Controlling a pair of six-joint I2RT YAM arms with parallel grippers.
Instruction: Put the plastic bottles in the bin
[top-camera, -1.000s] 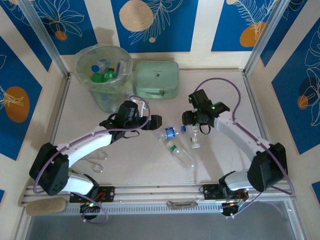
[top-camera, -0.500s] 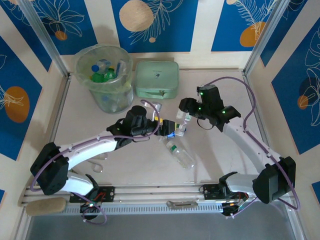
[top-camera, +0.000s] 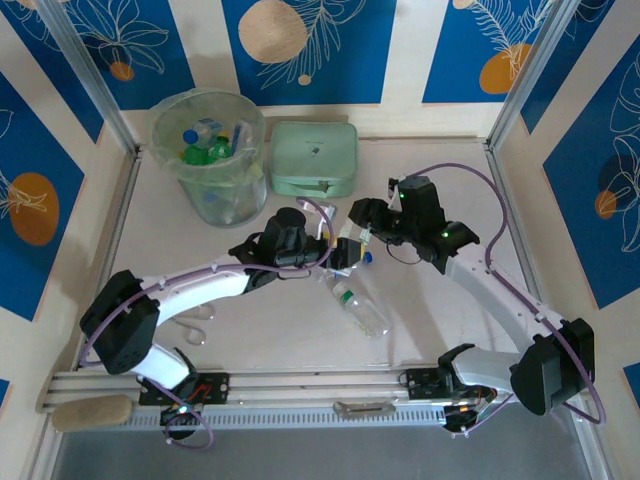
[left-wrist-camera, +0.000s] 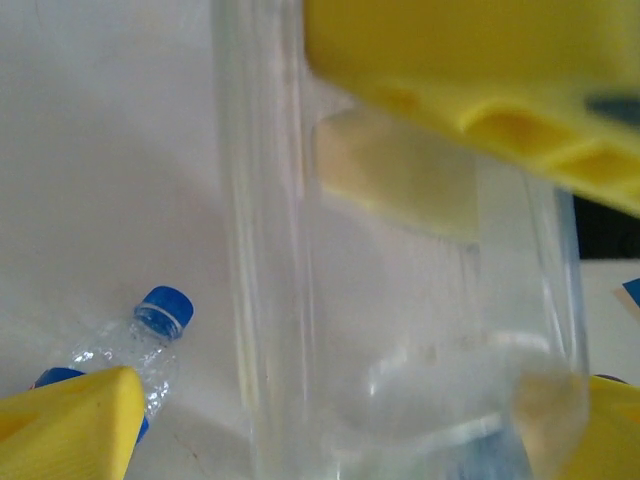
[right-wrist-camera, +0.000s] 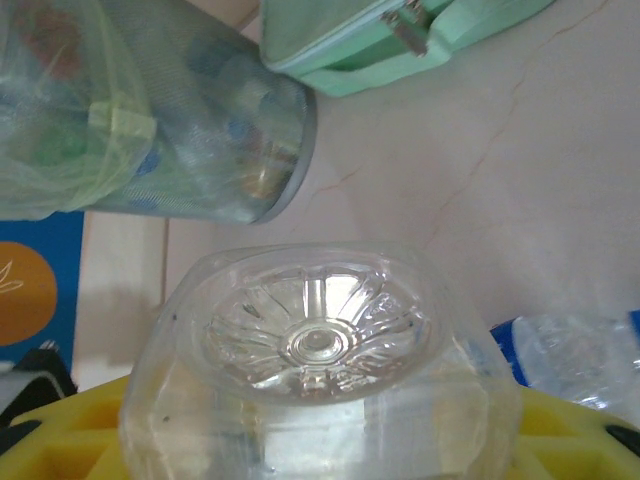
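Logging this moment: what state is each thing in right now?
Right gripper: shut on the clear bottle.
Left gripper: open, fingers straddling that bottle.
Bin: upright, bottles inside.
Green case: closed.
Bottle on table: lying on its side.

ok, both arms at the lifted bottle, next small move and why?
Probably close the left pincer on the clear bottle: it straddles the body with a gap, the right pincer grips it, and the bin stands on the left arm's side.

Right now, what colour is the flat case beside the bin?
Mint green: the case, best seen in the top external view.
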